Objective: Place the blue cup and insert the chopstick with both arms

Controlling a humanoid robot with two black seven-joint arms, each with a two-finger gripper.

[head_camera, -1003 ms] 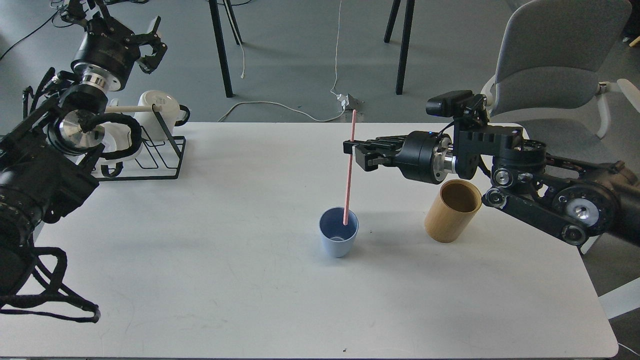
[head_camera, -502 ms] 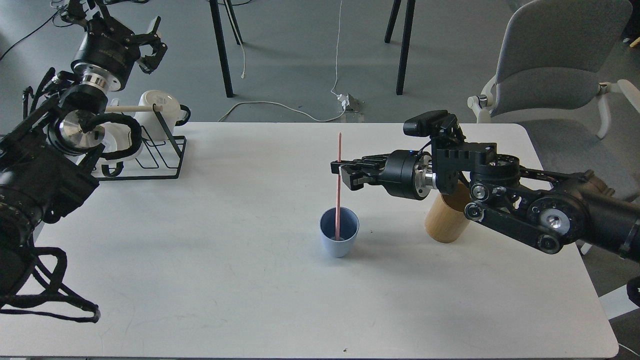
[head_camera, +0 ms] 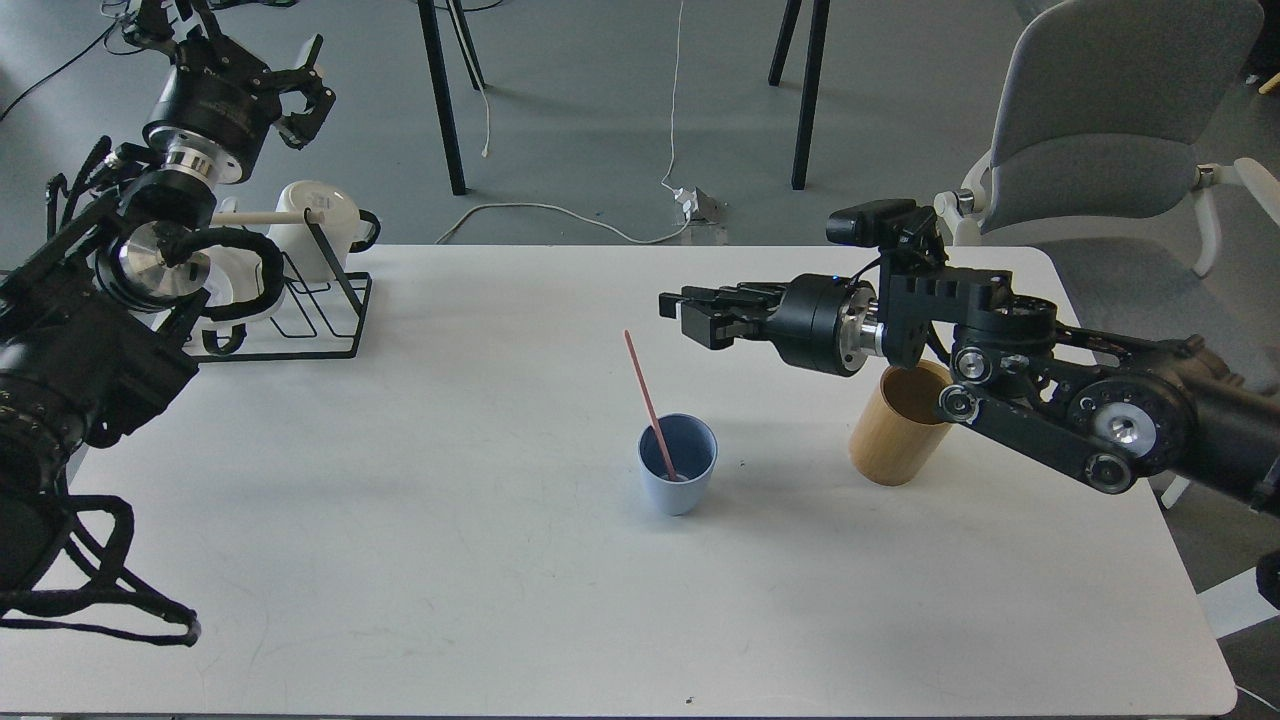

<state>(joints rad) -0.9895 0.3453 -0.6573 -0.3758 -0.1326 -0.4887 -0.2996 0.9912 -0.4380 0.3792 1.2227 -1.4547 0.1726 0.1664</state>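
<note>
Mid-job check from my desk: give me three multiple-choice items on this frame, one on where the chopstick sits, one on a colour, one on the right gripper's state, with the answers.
1. Where is the chopstick?
A. Lower end in the blue cup, leaning up to the left
B. Inside the bamboo cylinder
C. Flat on the table

2. What colour is the chopstick?
A. Black
B. Pink
C. Green

3. What is the right gripper doing?
A. Clamping the cup's rim
B. Gripping the chopstick
C. Holding nothing, above and behind the cup

Answers:
1. A: its lower end rests in the cup's dark-blue interior and it tilts over the left rim.
2. B: the thin stick is plainly pink.
3. C: the stick stands clear of the jaws, with bare table between them.
</note>
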